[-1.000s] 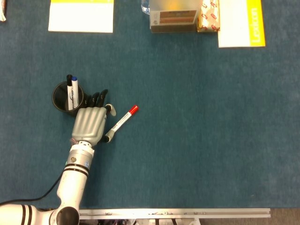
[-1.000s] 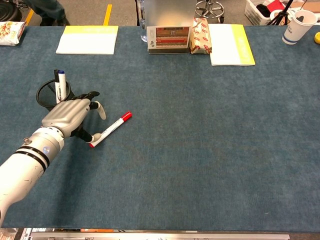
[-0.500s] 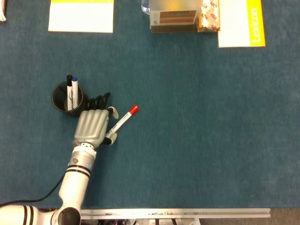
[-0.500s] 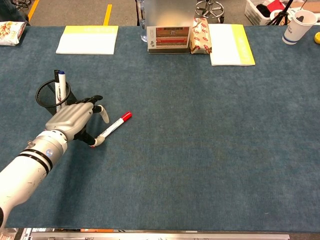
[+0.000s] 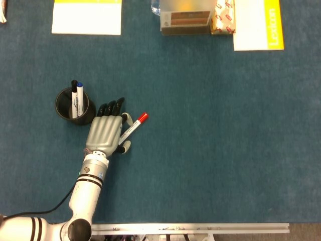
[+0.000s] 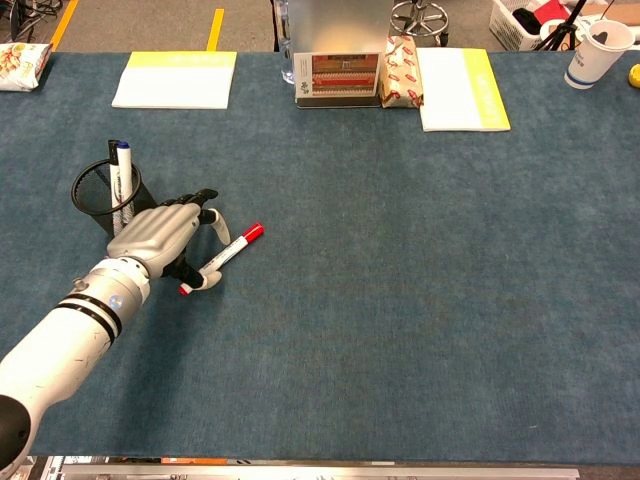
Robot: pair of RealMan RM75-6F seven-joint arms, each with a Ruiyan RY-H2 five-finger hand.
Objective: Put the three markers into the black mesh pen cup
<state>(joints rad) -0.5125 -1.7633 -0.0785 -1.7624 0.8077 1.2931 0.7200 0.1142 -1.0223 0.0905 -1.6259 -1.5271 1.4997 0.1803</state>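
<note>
Left hand [image 5: 105, 134]: laid palm-down over the lower end of the red-capped marker [image 5: 134, 125]; dark fingertips [image 5: 112, 107] are pointed away from the robot, the silver ribbed back is turned up. The thumb is seen beside the marker's barrel, but whether the marker is actually clamped cannot be told.
Left arm: a white forearm with black bands is stretched from the near table edge up to the hand, seen slanting in the chest view [image 6: 150, 240].
Right hand: not seen in either view.
Red-capped marker: a slim white cylinder with printed lettering and a glossy red cap; it is laid diagonally on the cloth just right of the pen cup [image 5: 74, 104], cap end away from the robot.
Pen cup: a round black wire-mesh cylinder, upright, just left of the hand; 2 markers [image 5: 76, 99] are stood inside it, 1 blue-capped, 1 black-capped.
Table [image 5: 210, 140]: covered in a matt blue-green felt-like cloth.
Far of the pen cup: a white pad with a yellow strip [image 5: 87, 16], a box with a printed label [image 5: 185, 20], a yellow-and-white booklet [image 5: 258, 24].
</note>
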